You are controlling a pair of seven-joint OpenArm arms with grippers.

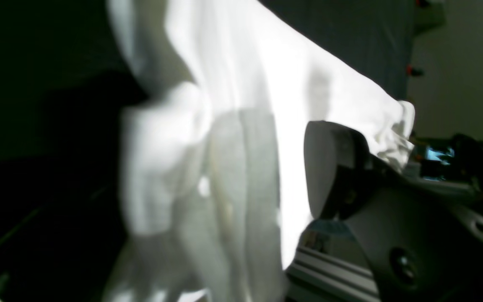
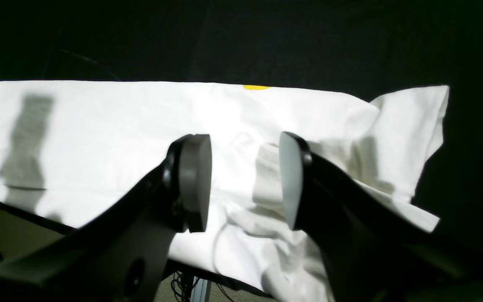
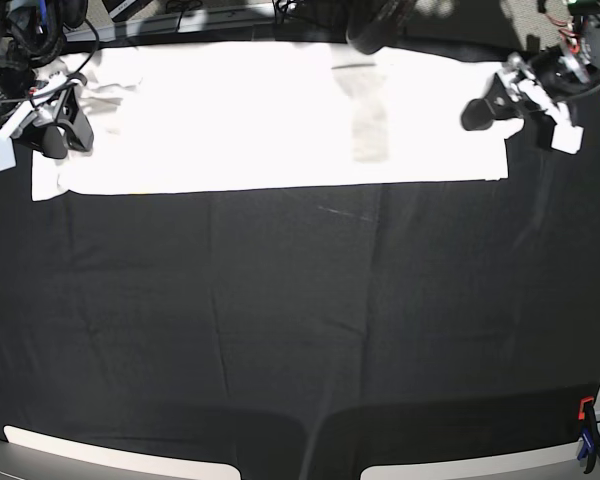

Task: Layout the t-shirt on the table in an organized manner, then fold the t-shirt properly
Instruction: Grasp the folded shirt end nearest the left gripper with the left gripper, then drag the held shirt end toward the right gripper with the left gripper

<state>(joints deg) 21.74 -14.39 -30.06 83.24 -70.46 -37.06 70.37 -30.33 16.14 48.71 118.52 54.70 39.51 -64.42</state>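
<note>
Now the t-shirt (image 3: 270,115) lies flat on the table (image 3: 300,330).

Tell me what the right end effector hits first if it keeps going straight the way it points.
Probably the t-shirt: the right end effector is open with bunched white fabric between and beyond its fingers. The table lies farther on; depth is unclear.

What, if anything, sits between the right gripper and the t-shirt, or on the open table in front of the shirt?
Nothing visible. The right gripper hangs open directly over the t-shirt, with only white cloth between its pads. In the base view, the table in front of the shirt shows only black cloth.
</note>
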